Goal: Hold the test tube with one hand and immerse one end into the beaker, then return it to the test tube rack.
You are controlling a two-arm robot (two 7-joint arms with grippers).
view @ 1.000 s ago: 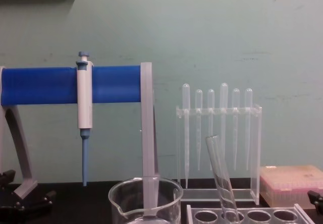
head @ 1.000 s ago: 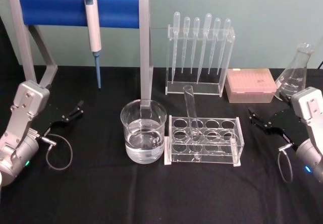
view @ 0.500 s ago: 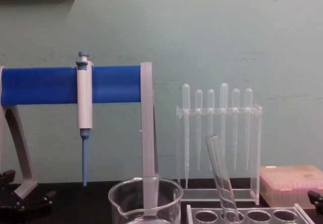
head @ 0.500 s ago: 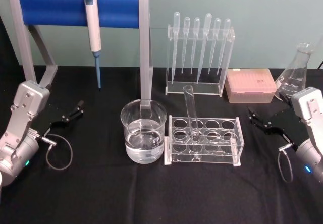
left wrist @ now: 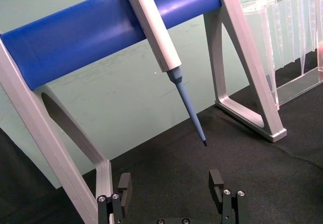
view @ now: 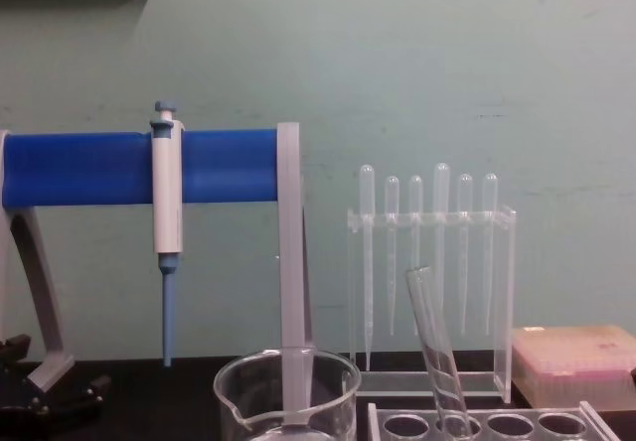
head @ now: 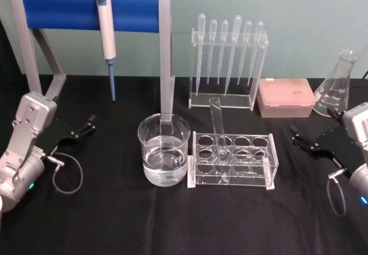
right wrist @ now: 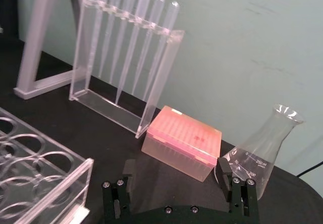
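right claw (head: 295, 138) is held open and empty, low over the surface (head: 172, 220), with the tube (head: 217, 126) well apart on its left, leaned in a rack (head: 233, 158) hole so that its top is left free, likely for gripping. just beyond the rack from this claw the beaker (head: 164, 151) is set, presumably for a short carry. left claw (head: 80, 127) is parked open farther off.

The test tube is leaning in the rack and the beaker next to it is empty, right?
Not quite: the test tube leans in the rack, but the beaker next to it holds clear liquid, as the head view shows.
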